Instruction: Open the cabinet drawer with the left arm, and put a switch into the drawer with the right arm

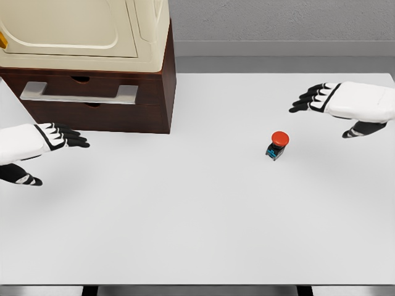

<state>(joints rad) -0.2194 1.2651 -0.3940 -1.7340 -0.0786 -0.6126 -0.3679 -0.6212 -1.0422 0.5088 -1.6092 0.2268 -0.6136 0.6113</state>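
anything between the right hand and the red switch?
Nothing. In the head view, only bare white table lies between the right hand, open and up-right of it, and the switch. The hand is not touching it.

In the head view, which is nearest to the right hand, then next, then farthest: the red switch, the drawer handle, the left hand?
From the right hand:
1. Red switch, on the table just below-left of it.
2. Drawer handle, on the cabinet at upper left.
3. Left hand, at the left edge.
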